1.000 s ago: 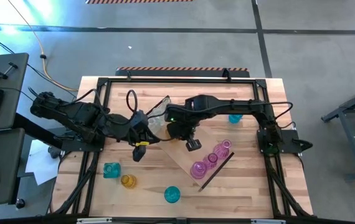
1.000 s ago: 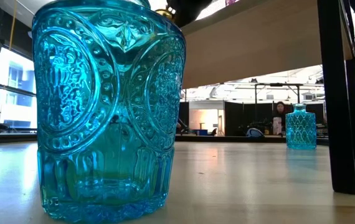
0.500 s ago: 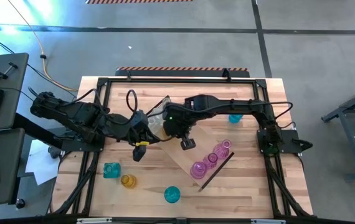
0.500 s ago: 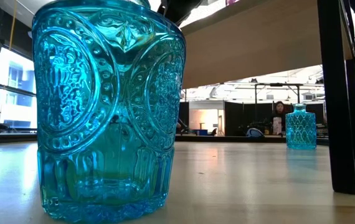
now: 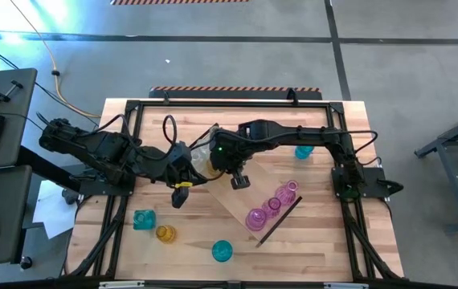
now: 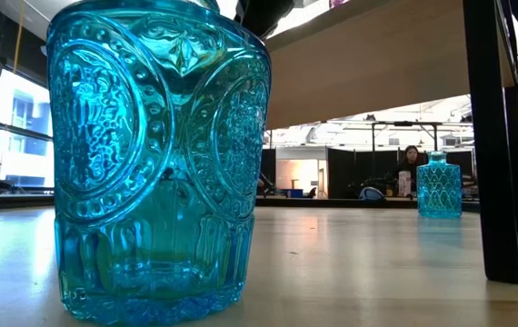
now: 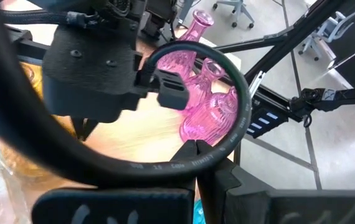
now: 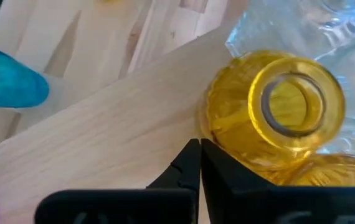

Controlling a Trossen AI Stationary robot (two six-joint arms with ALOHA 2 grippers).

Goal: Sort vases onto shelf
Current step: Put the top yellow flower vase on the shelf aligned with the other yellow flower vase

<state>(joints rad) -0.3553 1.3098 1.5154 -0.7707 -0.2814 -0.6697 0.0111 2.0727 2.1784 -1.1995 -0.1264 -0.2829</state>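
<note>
Light-wood shelf (image 5: 241,197) is shown lying diagonally across the table (image 5: 309,241), with pink vases (image 5: 271,207) clustered at one end and amber vases (image 8: 271,112) at the other. The right gripper (image 5: 239,181), fully closed and empty, is held over the shelf beside the amber vases. The left gripper (image 5: 180,195), likewise closed and empty, is positioned just beside the shelf's amber end. Teal vases (image 5: 222,251) are seen near the front edge.

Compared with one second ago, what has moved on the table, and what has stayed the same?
The right gripper, shut and empty, moved along the shelf toward the yellow vase. The left gripper, pink vases and teal vases stayed put.
</note>
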